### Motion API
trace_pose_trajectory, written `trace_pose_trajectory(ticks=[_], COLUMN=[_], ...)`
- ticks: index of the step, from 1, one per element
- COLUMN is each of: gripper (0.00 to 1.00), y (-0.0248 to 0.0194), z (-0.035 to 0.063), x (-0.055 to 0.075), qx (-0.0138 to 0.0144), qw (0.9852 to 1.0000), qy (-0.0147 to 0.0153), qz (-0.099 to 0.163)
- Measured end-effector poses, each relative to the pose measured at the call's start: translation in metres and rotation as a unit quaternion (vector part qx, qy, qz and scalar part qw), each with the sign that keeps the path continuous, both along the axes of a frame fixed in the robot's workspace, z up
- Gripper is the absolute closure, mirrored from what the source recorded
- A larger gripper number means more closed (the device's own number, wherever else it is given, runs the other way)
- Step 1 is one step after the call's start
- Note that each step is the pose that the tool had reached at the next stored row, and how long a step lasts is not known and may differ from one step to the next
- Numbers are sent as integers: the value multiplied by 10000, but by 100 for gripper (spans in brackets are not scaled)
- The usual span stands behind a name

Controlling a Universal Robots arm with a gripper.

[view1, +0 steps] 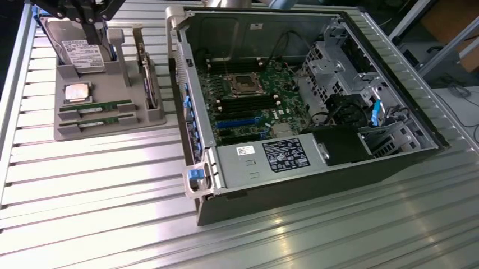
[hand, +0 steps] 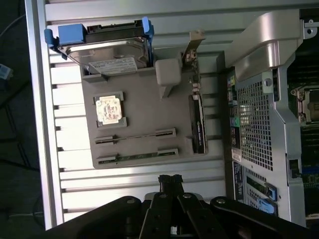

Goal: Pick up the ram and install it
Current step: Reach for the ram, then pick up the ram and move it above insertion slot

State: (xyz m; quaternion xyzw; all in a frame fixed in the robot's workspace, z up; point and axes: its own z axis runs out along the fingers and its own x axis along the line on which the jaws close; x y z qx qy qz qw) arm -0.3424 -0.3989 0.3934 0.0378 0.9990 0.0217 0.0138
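Gripper [hand: 171, 180] hovering over parts tray [hand: 144, 112], fingers together, gripping nothing. Both ram sticks [hand: 135, 135] sitting in their tray slots. Motherboard [view1: 247, 95] DIMM slots looking empty. Pick and install both pending.

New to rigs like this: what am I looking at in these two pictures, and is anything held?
A robot arm works over a metal table. One picture comes from a camera off the arm, the other from a camera on its wrist, looking down past the gripper. On the table stand an open computer case and a grey tray with a hard drive, a processor, a card and two ram sticks. The gripper hangs above the tray, holding nothing; both sticks lie in it.
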Motion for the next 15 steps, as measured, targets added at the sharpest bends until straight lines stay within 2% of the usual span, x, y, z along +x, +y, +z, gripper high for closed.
trace_pose_trajectory(ticks=[4, 15], gripper=[89, 89], y=[0, 0], z=[-1, 0], x=[-92, -103], qx=[0, 0], qw=[10000, 10000], qy=[0, -1], qz=[0, 10])
